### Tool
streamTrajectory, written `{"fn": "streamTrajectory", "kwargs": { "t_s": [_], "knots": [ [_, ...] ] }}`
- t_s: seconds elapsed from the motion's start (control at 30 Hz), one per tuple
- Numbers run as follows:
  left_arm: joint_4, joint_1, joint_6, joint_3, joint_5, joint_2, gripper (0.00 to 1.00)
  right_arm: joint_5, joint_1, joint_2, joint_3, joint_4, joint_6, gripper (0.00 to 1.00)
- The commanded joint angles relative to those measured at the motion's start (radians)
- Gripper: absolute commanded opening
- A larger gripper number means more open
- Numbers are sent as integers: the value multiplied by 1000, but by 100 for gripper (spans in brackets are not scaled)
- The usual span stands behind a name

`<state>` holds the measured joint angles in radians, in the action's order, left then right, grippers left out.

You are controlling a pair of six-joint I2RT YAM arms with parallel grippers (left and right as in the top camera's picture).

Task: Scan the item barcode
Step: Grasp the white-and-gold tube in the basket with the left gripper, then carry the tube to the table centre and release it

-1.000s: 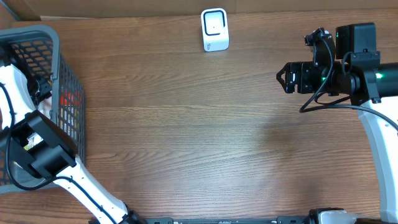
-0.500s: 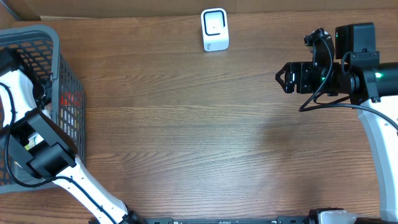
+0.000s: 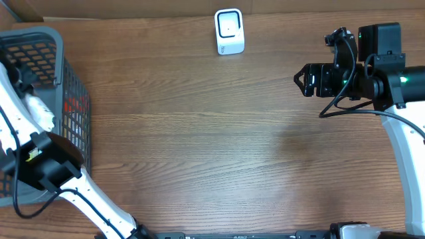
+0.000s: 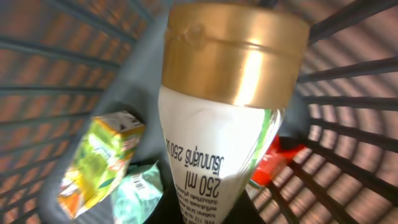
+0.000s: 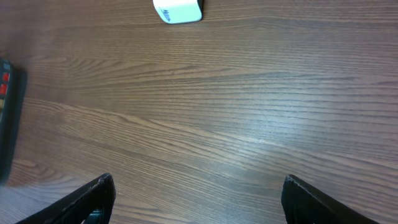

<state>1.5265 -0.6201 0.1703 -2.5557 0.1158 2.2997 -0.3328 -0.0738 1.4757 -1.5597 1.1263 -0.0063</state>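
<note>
One bottle (image 4: 214, 155), taken between the left jaws, which are shut on its middle; the grip itself lies under the left wrist view's bottom edge, so the hold is judged from how the bottle fills that view, cap foremost.

Location: inside the grey basket (image 3: 70, 79) at the bench's (image 3: 199, 146) left edge, above the other stock, apparently ready for lifting out.

Description: white body, broad gold cap (image 4: 236, 56), dark print reading "250 ml", a green patch on one side. No barcode shows on this face; it will probably need turning.

Also in the basket: yellow-green carton (image 4: 99, 158), pale teal packet (image 4: 140, 193), red pack (image 4: 273, 162).

Right jaws: spread wide, empty, over bare wood near the bench's right edge, probably kept free to receive the bottle.

Scanner (image 3: 229, 31): small, white, at the middle of the far edge, well apart from the basket.
</note>
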Motion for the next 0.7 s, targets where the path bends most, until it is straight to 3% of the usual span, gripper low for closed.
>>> {"fn": "streamTrajectory", "kwargs": {
  "t_s": [0.0, 0.17, 0.4, 0.53, 0.67],
  "knots": [
    [63, 21, 9, -141, -5, -139, 4, 2, -4, 0, -24, -3, 2, 86],
    [96, 102, -3, -155, -13, -330, 4, 2, -4, 0, -24, -10, 2, 86],
    [106, 399, -8, -155, -61, -495, 4, 2, -4, 0, -24, -18, 2, 86],
    [163, 616, 71, -125, -60, -472, 4, 2, -4, 0, -24, -19, 2, 86],
    [155, 796, 249, 111, -6, -460, 4, 3, -4, 0, -24, -26, 2, 86]
  ]
}}
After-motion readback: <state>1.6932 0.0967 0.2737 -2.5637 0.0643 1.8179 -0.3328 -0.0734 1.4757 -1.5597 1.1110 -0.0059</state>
